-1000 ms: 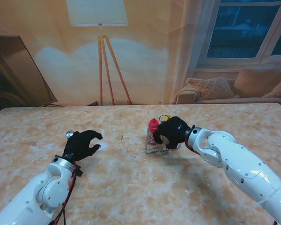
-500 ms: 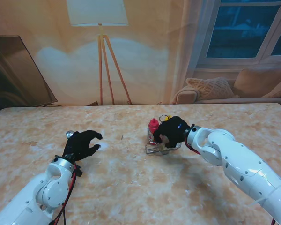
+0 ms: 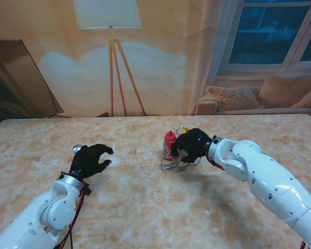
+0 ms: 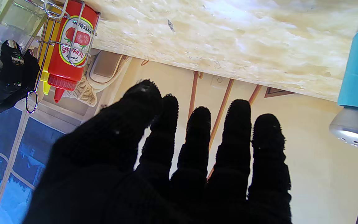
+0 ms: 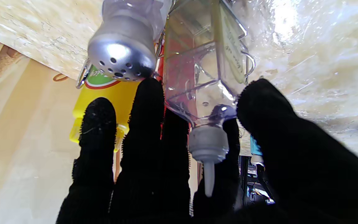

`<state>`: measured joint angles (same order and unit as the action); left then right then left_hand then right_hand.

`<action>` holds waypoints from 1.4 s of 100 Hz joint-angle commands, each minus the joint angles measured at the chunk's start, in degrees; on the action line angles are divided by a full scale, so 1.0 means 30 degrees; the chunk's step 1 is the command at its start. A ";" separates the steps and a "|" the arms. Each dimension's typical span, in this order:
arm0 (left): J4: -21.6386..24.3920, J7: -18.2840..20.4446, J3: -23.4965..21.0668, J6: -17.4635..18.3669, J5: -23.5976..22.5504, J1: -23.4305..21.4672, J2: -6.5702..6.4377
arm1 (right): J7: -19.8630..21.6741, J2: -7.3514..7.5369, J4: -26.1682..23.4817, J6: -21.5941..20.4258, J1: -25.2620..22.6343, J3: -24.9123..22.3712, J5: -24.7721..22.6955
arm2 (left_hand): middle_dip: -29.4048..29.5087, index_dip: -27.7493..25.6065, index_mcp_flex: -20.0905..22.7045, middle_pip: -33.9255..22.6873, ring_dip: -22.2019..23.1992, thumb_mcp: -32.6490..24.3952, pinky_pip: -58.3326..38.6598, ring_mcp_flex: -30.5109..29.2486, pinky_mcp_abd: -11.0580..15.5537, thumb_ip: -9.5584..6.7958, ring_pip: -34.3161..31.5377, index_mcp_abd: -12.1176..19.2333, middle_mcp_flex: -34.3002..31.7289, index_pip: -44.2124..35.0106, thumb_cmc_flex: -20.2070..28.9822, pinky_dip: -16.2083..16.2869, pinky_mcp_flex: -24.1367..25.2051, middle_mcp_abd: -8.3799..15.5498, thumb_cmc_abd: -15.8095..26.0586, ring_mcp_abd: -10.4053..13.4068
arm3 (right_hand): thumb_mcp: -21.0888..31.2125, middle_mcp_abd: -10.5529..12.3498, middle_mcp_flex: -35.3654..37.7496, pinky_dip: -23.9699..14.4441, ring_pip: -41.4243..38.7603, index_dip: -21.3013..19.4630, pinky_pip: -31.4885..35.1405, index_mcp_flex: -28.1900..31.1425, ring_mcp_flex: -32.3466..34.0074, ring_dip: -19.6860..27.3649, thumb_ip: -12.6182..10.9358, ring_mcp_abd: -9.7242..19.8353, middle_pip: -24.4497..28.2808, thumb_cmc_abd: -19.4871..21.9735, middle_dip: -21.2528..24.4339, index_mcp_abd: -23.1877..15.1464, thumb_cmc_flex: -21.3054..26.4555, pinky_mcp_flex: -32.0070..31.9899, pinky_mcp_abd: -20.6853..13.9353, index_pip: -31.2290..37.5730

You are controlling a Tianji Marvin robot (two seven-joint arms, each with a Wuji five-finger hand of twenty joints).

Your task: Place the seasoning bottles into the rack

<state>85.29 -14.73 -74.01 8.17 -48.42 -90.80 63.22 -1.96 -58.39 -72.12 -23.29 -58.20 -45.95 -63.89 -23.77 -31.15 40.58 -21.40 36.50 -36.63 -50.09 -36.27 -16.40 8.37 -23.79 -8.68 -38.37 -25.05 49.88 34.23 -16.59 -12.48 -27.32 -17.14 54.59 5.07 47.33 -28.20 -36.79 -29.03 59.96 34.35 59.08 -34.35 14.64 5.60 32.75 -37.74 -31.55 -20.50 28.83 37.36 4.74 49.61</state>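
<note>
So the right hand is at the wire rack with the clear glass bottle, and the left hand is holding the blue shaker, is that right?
Not quite. The right hand is at the wire rack with the clear glass bottle, but the left hand holds nothing: the left wrist view shows its fingers spread, with the blue shaker standing apart on the table.

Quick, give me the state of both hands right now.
Left hand: open, fingers spread, holding nothing.
Right hand: shut on the clear glass bottle at the wire rack.
</note>
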 commanded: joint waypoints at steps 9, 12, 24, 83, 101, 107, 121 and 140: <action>0.0058 0.0229 -0.0017 -0.0003 -0.0057 -0.0056 0.0015 | 0.0271 -0.0027 -0.0410 -0.0327 -0.0312 -0.0394 -0.0084 | 0.0075 -0.0166 0.0217 0.0220 0.0218 -0.0231 0.0265 0.0444 -0.0104 0.0467 0.0414 0.0281 0.0550 -0.0330 0.0183 -0.0108 0.0249 0.0337 -0.0412 0.0002 | -0.0472 0.0146 -0.0660 0.0202 0.0492 -0.0587 0.0107 -0.0467 -0.0358 0.0499 -0.0687 0.0803 -0.0335 0.0854 0.0472 0.0670 -0.0898 -0.0406 0.0374 -0.0363; 0.0059 0.0225 -0.0017 -0.0003 -0.0053 -0.0058 0.0017 | 0.0404 -0.0019 -0.0500 -0.0421 -0.0355 -0.0502 -0.0065 | 0.0073 -0.0169 0.0239 0.0213 0.0218 -0.0244 0.0265 0.0420 -0.0104 0.0465 0.0407 0.0284 0.0536 -0.0341 0.0200 -0.0108 0.0249 0.0343 -0.0446 -0.0006 | -0.0611 0.0079 -0.0765 0.0215 0.0571 -0.0700 0.0097 -0.0481 -0.0467 0.0524 -0.0832 0.0723 -0.0419 0.1015 0.0510 0.0768 -0.1054 -0.0517 0.0539 -0.0597; 0.0062 0.0206 -0.0021 0.0002 -0.0062 -0.0059 0.0018 | 0.0581 0.0015 -0.0636 -0.0619 -0.0405 -0.0677 -0.0129 | 0.0076 -0.0162 0.0235 0.0214 0.0213 -0.0276 0.0272 0.0433 -0.0102 0.0462 0.0416 0.0260 0.0551 -0.0336 0.0157 -0.0111 0.0253 0.0353 -0.0437 -0.0020 | -0.1042 -0.0038 -0.1071 0.0178 0.0802 -0.1185 0.0182 -0.0654 -0.0638 0.0600 -0.1584 0.0556 -0.0638 0.1744 0.0539 0.1148 -0.1606 -0.0723 0.0668 -0.1669; 0.0109 0.0152 -0.0048 0.0033 -0.0088 -0.0097 0.0022 | 0.1229 0.0094 -0.3283 -0.1481 -0.2459 -0.4240 -0.0732 | 0.0082 -0.0154 0.0237 0.0195 0.0206 -0.0341 0.0216 0.0446 -0.0116 0.0468 0.0424 0.0305 0.0568 -0.0350 0.0101 -0.0068 0.0232 0.0449 -0.0462 -0.0006 | -0.1678 -0.0210 -0.1030 0.0144 0.1245 -0.1663 0.0310 -0.0409 -0.0613 0.0786 -0.1764 0.0312 -0.0913 0.2161 0.0559 0.1197 -0.1823 -0.0909 0.0827 -0.2303; 0.0126 0.0130 -0.0065 0.0042 -0.0104 -0.0114 0.0023 | 0.1140 -0.0029 -0.5410 -0.0935 -0.4609 -0.6917 -0.0769 | 0.0086 -0.0154 0.0242 0.0200 0.0205 -0.0323 0.0232 0.0470 -0.0109 0.0482 0.0427 0.0281 0.0581 -0.0356 0.0098 -0.0068 0.0260 0.0438 -0.0448 0.0004 | -0.1706 -0.0523 -0.0756 0.0145 0.1360 -0.1725 0.0283 -0.0237 -0.0762 0.0806 -0.1525 0.0152 -0.0783 0.1915 0.0448 0.1142 -0.1295 -0.1027 0.0897 -0.2189; 0.0114 0.0166 -0.0039 0.0032 -0.0090 -0.0091 0.0021 | 0.1755 -0.0093 -0.6125 -0.0536 -0.5368 -0.7776 -0.0156 | 0.0083 -0.0151 0.0231 0.0194 0.0205 -0.0321 0.0232 0.0468 -0.0100 0.0481 0.0426 0.0275 0.0577 -0.0349 0.0111 -0.0066 0.0259 0.0453 -0.0437 0.0000 | -0.1770 -0.0546 -0.0661 0.0125 0.1367 -0.1669 0.0280 -0.0240 -0.0833 0.0794 -0.1349 0.0027 -0.0772 0.1947 0.0417 0.1168 -0.1111 -0.1176 0.1000 -0.2146; 0.0087 0.0211 0.0023 0.0014 -0.0060 -0.0050 0.0018 | 0.1526 -0.0127 -0.6881 0.0221 -0.6657 -0.9290 -0.0486 | 0.0084 -0.0154 0.0240 0.0193 0.0204 -0.0314 0.0233 0.0481 -0.0093 0.0484 0.0428 0.0267 0.0577 -0.0355 0.0110 -0.0063 0.0265 0.0448 -0.0445 -0.0015 | -0.2111 -0.0533 -0.0168 -0.0009 0.1417 -0.1368 0.0412 -0.0071 -0.0946 0.0789 -0.0839 -0.0127 -0.0767 0.1789 0.0282 0.0897 -0.0213 -0.1405 0.1109 -0.1529; 0.0092 0.0293 0.0155 -0.0032 -0.0034 0.0003 0.0013 | 0.1283 -0.0218 -0.6833 0.1770 -0.7603 -1.0191 -0.0415 | 0.0083 -0.0153 0.0235 0.0189 0.0207 -0.0283 0.0236 0.0468 -0.0080 0.0479 0.0421 0.0274 0.0576 -0.0355 0.0119 -0.0067 0.0255 0.0428 -0.0427 -0.0013 | -0.1877 -0.0549 0.0956 0.0215 0.2011 -0.0041 0.0139 0.0148 -0.0955 0.1127 -0.0402 -0.0303 -0.0710 0.1708 0.0156 0.0383 0.1492 -0.1539 0.0936 0.0533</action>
<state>85.33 -14.80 -73.81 8.21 -48.51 -90.78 63.20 -0.22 -58.93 -93.51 -19.15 -79.89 -76.28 -67.79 -23.77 -31.15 40.58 -21.40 36.50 -36.63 -50.09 -36.27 -16.40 8.37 -23.79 -8.67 -38.37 -25.06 49.88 34.23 -16.59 -11.90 -27.32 -17.14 48.65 4.17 48.55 -28.18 -31.63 -30.18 60.11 34.20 56.51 -32.24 11.61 5.13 30.68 -32.80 -31.69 -18.54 31.55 33.53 7.05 49.56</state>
